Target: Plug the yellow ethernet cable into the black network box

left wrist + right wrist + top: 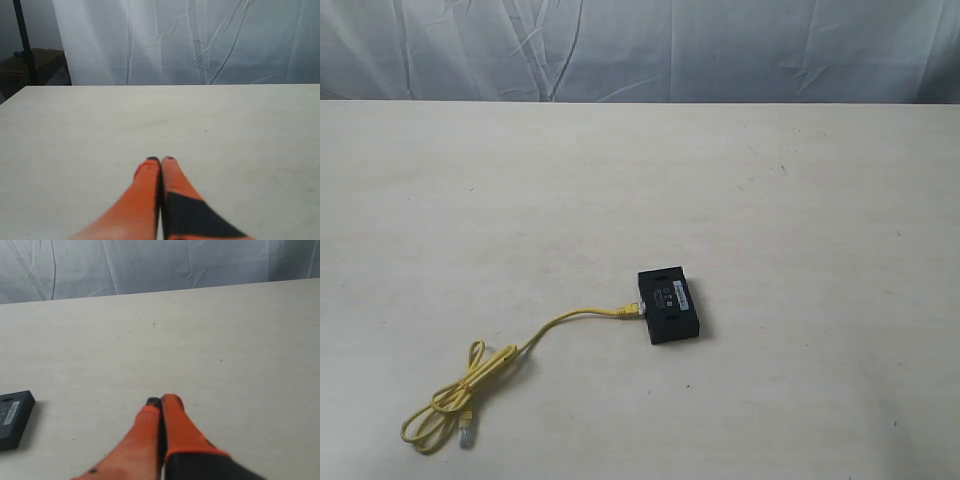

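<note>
On the pale desk [800,200], the yellow ethernet cable [623,312] appears seated in the black network box [671,303] side. Both jaws are closed and empty, held clear since insertion looks complete

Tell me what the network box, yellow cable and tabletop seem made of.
Black network box: likely moulded plastic, matte, with dull even faces.
Yellow ethernet cable: flexible rubbery or vinyl jacket, judging by its soft loops.
Table: pale matte surface, faintly streaked; laminate or painted wood, unclear.
</note>
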### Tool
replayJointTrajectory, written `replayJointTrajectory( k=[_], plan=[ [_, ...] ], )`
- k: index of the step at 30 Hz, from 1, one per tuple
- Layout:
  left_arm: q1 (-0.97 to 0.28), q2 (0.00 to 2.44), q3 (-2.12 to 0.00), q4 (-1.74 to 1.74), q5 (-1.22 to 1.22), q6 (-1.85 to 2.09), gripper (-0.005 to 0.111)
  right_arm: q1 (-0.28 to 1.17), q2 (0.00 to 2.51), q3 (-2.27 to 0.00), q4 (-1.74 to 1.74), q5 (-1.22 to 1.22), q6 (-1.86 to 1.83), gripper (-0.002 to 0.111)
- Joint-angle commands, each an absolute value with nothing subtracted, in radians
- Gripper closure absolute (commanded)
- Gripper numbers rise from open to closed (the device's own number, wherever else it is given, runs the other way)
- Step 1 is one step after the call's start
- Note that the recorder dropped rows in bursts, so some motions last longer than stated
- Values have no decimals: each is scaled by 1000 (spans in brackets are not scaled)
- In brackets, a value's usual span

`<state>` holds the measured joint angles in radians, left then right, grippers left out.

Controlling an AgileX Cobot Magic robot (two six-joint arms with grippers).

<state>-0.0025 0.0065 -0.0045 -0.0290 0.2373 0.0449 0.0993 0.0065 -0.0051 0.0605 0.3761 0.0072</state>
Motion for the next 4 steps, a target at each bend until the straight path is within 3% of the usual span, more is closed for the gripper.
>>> replayJointTrajectory(
  k=[1, 4],
  plan=[
    [0, 0, 0, -22, 233, 39, 107, 93, 0, 0, 65, 366, 0, 109],
    [0, 0, 0, -22, 233, 39, 107, 93, 0, 0, 65, 366, 0, 109]
  ],
)
